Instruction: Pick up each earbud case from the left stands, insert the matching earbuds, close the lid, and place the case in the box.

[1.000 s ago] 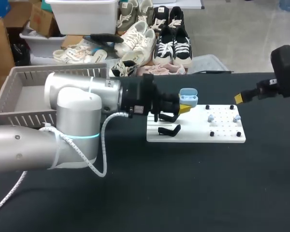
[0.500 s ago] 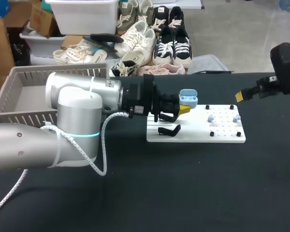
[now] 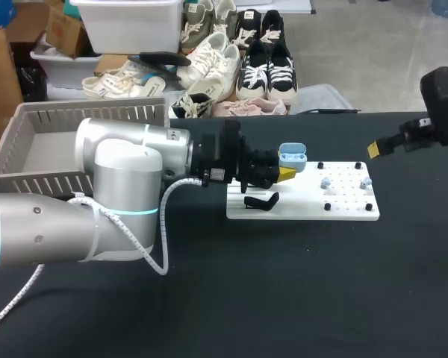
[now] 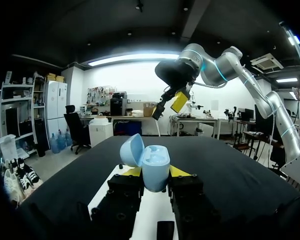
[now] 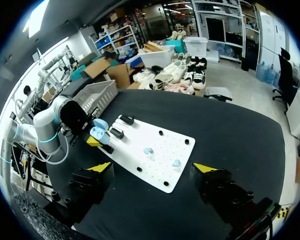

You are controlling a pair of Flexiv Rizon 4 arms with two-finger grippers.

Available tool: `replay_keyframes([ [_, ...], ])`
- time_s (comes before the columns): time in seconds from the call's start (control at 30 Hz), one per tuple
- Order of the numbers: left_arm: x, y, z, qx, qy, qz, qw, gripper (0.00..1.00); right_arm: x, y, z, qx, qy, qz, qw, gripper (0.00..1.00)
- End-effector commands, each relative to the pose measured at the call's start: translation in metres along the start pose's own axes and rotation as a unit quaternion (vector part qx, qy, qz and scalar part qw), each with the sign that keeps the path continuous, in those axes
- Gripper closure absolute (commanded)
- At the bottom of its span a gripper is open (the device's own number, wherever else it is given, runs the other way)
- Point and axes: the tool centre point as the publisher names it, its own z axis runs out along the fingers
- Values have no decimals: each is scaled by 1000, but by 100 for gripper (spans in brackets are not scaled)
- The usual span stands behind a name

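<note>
A light blue earbud case, lid open, is held upright between the yellow-tipped fingers of my left gripper, just above the left end of the white board. In the left wrist view the case sits between both fingers, which are shut on its sides. Two pale blue earbuds lie on the board's right half. My right gripper hangs open above the table, right of the board, with nothing in it; beyond its fingers I see the earbuds.
A black stand sits on the board's left end below the held case. Black pegs dot the board. A grey slatted basket stands at the table's far left, behind my left arm.
My left gripper has shifted slightly right and down with the case. The right gripper has barely moved.
</note>
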Motion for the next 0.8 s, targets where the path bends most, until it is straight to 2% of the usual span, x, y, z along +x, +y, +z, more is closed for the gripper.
replay_keyframes([
  [0.03,1,1,2,-4,0,-1,1000,100,-1,1,1,3,3,1,1000,0],
  [0.27,0,1,2,-6,0,-2,1000,100,-2,-1,-1,30,27,-18,999,0],
  [0.47,0,1,2,-6,0,-2,1000,100,3,-5,-3,66,65,-38,995,0],
  [0.7,0,1,2,-6,0,-2,1000,100,12,-13,3,143,115,-84,979,0],
  [0.8,0,1,2,-6,0,-2,1000,100,17,-18,7,156,126,-101,975,0],
])
